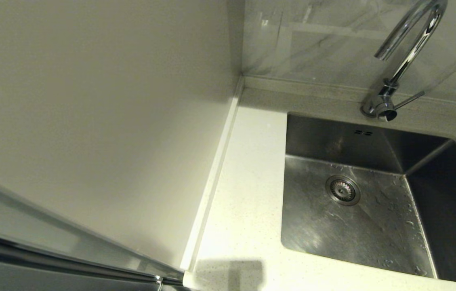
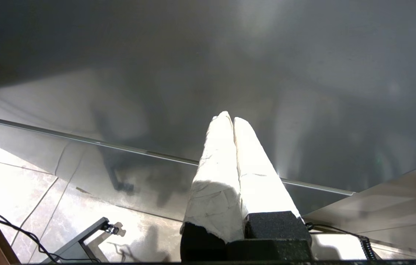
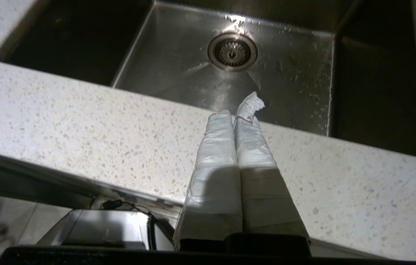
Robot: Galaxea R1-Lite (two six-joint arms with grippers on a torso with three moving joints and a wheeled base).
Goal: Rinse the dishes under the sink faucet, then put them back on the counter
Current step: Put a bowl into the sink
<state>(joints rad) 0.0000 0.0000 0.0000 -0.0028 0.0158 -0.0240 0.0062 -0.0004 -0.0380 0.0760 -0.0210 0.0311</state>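
Note:
The steel sink lies at the right of the head view, its drain strainer in the wet floor. Behind it rises the chrome gooseneck faucet, its thin side lever pointing right. White speckled counter runs along the sink's left side. The dishes are out of view. Neither arm shows in the head view. My right gripper is shut on nothing, held over the counter in front of the sink. My left gripper is shut and empty, low beside a glossy grey cabinet front.
A plain cream wall panel fills the left, with a raised edge strip where it meets the counter. A marbled backsplash stands behind the faucet. Tiled floor and cables lie below the left gripper.

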